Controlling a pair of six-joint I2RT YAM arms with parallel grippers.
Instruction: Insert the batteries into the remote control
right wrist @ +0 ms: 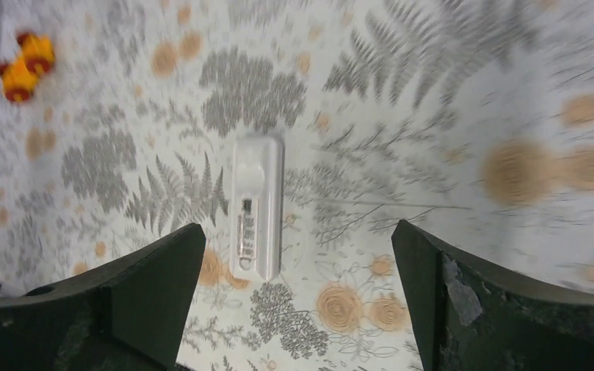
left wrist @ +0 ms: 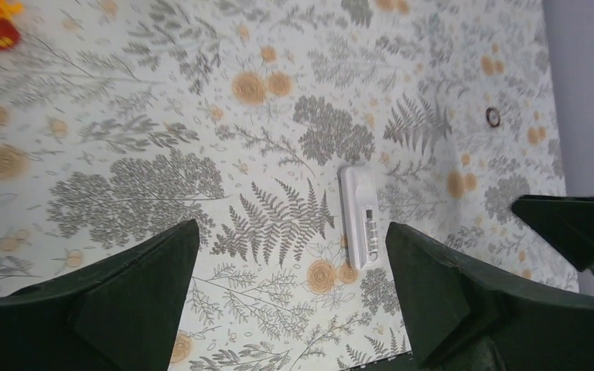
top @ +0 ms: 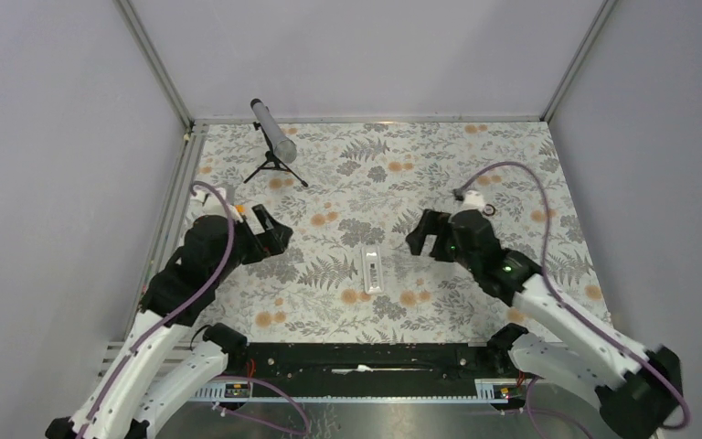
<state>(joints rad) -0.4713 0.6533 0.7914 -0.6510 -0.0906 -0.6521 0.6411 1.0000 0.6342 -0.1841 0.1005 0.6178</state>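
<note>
The white remote control lies flat on the floral mat midway between the two arms, its long side pointing away from the bases. It also shows in the left wrist view, remote control, and in the right wrist view, remote control, with greyish markings on its face. My left gripper hangs open to the left of it, and nothing sits between its fingers, gripper. My right gripper hangs open just right of it, also empty, gripper. The batteries are out of view.
A grey tube on a black tripod stands at the back left. A thin black ring lies behind the right gripper. An orange toy car sits at the far left of the mat. Grey walls enclose the mat on three sides.
</note>
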